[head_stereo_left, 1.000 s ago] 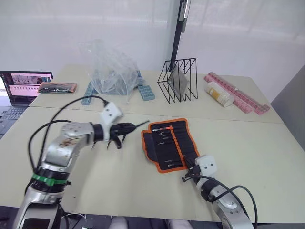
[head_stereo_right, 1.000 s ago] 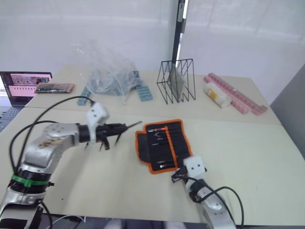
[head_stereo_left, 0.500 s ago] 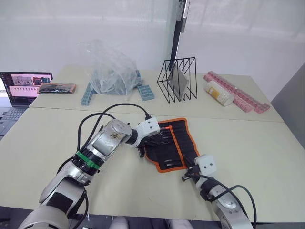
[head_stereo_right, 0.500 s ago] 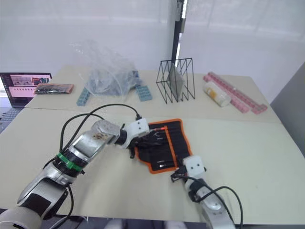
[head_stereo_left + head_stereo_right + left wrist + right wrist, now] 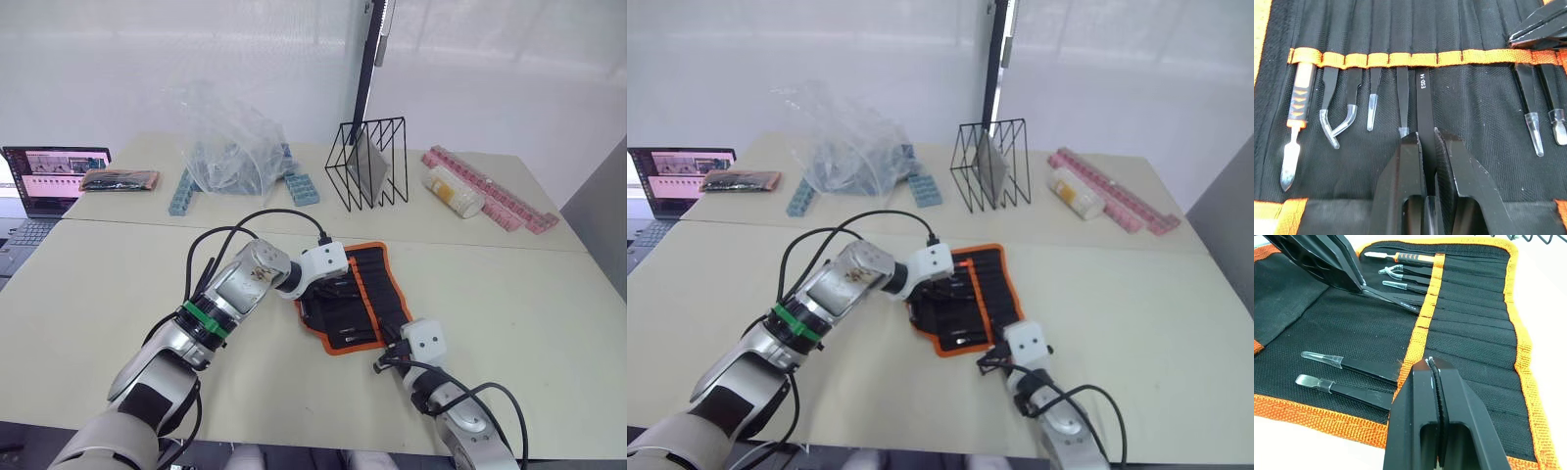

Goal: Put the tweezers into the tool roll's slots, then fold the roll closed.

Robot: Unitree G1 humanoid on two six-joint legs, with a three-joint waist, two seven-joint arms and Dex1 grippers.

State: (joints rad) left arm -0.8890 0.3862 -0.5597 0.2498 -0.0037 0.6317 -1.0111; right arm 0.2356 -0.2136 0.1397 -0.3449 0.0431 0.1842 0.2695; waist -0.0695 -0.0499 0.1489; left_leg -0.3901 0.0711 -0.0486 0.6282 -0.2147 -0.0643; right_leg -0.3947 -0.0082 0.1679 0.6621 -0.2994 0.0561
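The roll [image 5: 355, 297] lies unrolled on the table [image 5: 509, 294], near its middle and in front of the wire rack [image 5: 370, 164], inner face up.

The left gripper [image 5: 1426, 138] is over the roll's inner face with its two fingers pinched on a tweezer [image 5: 1424, 105], a straight black one marked ESD-14. The tweezer's far end sits at the orange strip [image 5: 1400, 58] that borders the slots. I judge that the grip low on the shaft keeps the tool lined up with the slot so it can be fed in lengthwise. How deep the end has gone under the strip cannot be told.

The right gripper [image 5: 1433, 377] rests its closed fingertips on the orange strip near the roll's near edge; nothing shows between them. My reading is that it pins the fabric so the roll does not slide while the other arm pushes (a judgement, not a thing seen).

Condition of the roll: black mesh fabric, orange edging all round, flat and unfolded. Already seated under the strip are an orange-handled tool [image 5: 1297, 122], a curved tweezer with a clear tip cap [image 5: 1339, 117], two more capped tweezers beside the held one, and two capped ones [image 5: 1530, 115] further along. Insertion is in progress; folding is not yet begun.
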